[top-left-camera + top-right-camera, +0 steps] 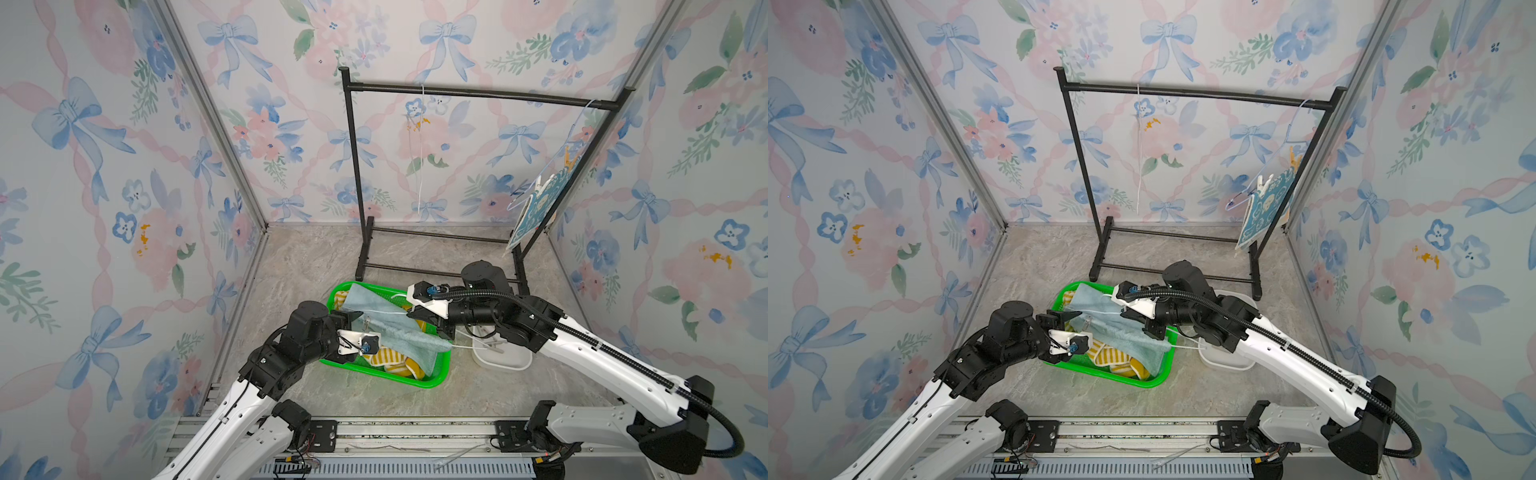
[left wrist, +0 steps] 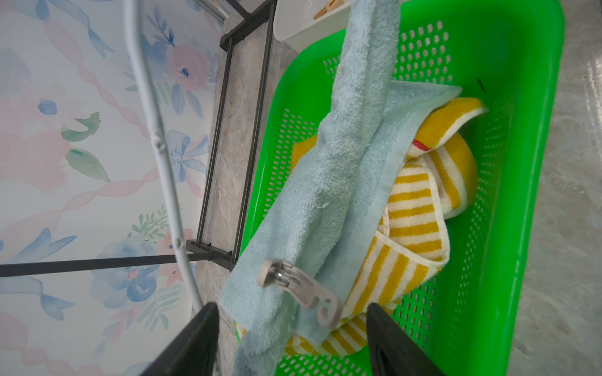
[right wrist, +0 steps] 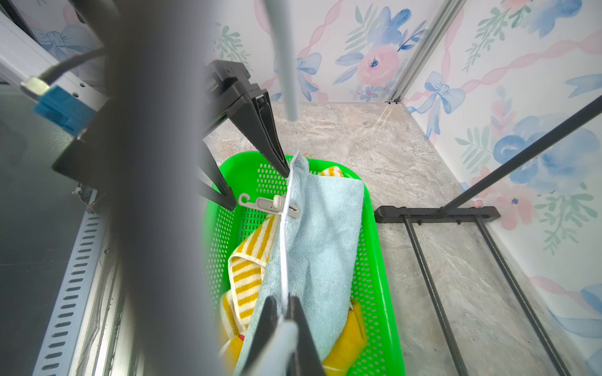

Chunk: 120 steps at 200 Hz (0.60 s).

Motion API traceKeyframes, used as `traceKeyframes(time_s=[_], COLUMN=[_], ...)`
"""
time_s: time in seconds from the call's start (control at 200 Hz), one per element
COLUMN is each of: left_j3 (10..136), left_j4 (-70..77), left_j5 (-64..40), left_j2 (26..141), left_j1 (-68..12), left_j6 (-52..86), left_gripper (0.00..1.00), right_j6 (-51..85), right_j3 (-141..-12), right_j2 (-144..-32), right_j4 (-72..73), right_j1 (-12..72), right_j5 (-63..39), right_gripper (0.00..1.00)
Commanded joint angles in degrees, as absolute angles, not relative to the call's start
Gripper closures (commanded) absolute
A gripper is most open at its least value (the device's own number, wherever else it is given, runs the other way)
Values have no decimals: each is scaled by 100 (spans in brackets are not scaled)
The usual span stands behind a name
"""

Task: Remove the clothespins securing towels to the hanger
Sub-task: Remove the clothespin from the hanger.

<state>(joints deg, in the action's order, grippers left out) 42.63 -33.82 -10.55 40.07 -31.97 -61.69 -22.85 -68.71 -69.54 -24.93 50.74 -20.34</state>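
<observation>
In both top views a black garment rack [image 1: 478,92] stands at the back of the marbled desk [image 1: 299,266]. A blue patterned towel [image 1: 536,212] hangs at the rack's right end, pinned to a wire hanger by a tan clothespin [image 1: 570,158] and a white clothespin [image 1: 540,187]. Nearer the arms, a green basket [image 1: 432,384] holds a yellow striped towel [image 1: 390,361] with a teal towel [image 1: 399,328] draped over it. A white bin [image 1: 503,361] sits just beside the basket. The left tool [image 1: 360,322] is at the basket's left end and the right tool [image 1: 413,316] reaches over its far side.

In the left wrist view the left tool's fingers [image 2: 195,338] stand wide apart. A grey clothespin [image 2: 286,281] lies between them on the edge of the teal towel, touching neither finger. A white wire hanger [image 2: 156,136] curves past beside it.

In the right wrist view the right tool [image 3: 282,299] is pinched tight on the white wire hanger, with the teal towel's edge running along the wire. Farther along the wire, the grey clothespin [image 3: 277,205] is clipped across both hanger and towel. The left tool's spread fingers sit on either side of its handle end.
</observation>
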Motion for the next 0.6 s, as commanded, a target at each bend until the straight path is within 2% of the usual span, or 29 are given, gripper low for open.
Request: traceKeyframes(time_s=[0.0, 0.595], left_j3=[4399, 4467], left_j4=[-3387, -3208], left_j5=[-713, -145], left_j2=[4157, 4697], left_j1=[-3332, -3639], left_j6=[-6541, -6899], left_gripper=[31, 49], right_j6=[-2165, -1978], right_j3=[-6908, -6873], right_j2=[-6768, -6768], right_j4=[-2510, -2382], right_j1=[5133, 5133], right_j5=[-2090, -2277], right_gripper=[100, 100])
